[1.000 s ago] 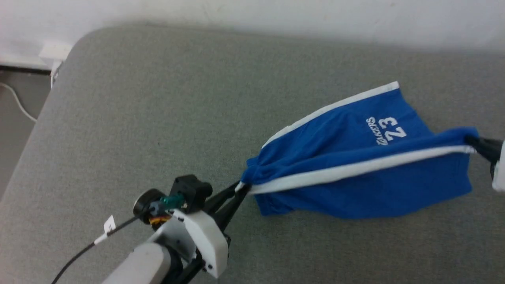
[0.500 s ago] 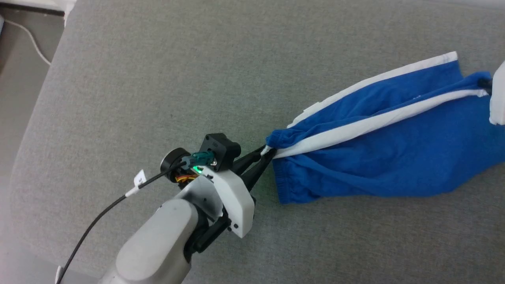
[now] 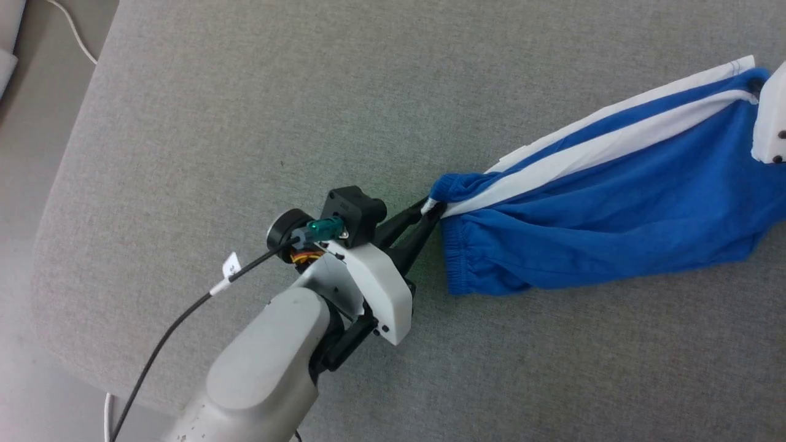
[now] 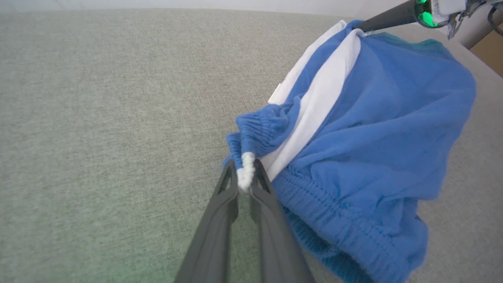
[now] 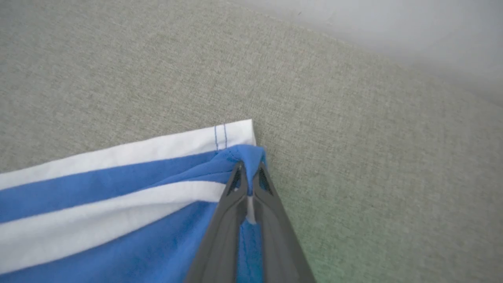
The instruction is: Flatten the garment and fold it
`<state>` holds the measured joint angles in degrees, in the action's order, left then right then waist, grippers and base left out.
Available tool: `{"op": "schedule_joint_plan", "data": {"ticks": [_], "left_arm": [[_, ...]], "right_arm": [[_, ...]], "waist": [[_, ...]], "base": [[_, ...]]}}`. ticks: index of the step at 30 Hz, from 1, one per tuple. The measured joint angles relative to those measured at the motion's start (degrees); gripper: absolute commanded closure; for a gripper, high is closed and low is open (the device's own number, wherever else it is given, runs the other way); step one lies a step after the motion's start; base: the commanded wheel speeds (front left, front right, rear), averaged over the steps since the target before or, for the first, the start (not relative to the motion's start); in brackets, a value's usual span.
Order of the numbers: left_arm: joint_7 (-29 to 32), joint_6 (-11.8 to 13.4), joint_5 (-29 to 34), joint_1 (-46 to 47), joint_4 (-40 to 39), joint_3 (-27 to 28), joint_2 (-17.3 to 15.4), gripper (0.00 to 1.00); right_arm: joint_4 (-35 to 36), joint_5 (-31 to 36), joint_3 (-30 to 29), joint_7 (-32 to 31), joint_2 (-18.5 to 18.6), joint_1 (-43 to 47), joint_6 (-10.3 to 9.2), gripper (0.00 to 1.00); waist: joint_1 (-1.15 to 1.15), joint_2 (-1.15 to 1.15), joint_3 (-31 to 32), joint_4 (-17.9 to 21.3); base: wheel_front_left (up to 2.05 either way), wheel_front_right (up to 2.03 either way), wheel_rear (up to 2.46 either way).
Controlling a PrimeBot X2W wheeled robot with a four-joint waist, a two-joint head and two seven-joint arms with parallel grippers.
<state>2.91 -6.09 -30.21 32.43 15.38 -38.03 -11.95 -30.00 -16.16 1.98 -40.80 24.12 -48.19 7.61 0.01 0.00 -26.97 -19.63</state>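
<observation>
The garment (image 3: 614,209) is a pair of bright blue shorts with white stripes, stretched between my two grippers over the grey surface. My left gripper (image 3: 431,210) is shut on the white end of its gathered waistband (image 4: 246,173). At the far right, my right gripper (image 5: 248,173) is shut on a blue hem corner beside the white trim (image 5: 232,135); in the head view its white housing (image 3: 770,116) sits over that corner. The lower half of the garment (image 4: 377,165) hangs and drapes onto the surface. The other arm's dark finger (image 4: 389,17) shows at the top of the left wrist view.
The grey fabric-covered surface (image 3: 245,123) spreads wide to the left and front of the shorts. Its rounded left edge (image 3: 55,184) drops to the floor, where a thin white cable (image 3: 73,27) lies. A black cable (image 3: 178,319) trails from my left wrist.
The head camera has tilted down, so the wall has left the picture. The garment is held lower between the grippers, and its printed front has turned out of sight. Both grips have held.
</observation>
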Motion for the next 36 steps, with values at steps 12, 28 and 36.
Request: {"op": "schedule_joint_plan", "data": {"ticks": [12,28,36], "left_arm": [[-6.39,2.44,-0.54,-0.87,5.52,2.83,0.19,0.0],[-17.47,12.27,0.15,-15.16,-1.19,11.87,-2.37,0.0],[-17.57,14.3,2.0,-22.5,-1.8,12.1,-1.71,0.0]], "right_arm": [[-5.14,-5.39,6.19,18.52,0.11,0.64,-0.07,0.0],[5.17,-10.36,13.5,49.77,4.3,16.0,-0.07,0.0],[12.0,-5.69,4.27,54.52,-1.24,29.2,-0.07,0.0]], "waist": [[-0.01,0.0,5.46,1.37],[-0.03,0.0,18.13,6.71],[-0.02,0.0,21.77,10.56]], "base": [[0.0,0.0,0.0],[0.0,0.0,0.0],[0.0,0.0,0.0]]}}
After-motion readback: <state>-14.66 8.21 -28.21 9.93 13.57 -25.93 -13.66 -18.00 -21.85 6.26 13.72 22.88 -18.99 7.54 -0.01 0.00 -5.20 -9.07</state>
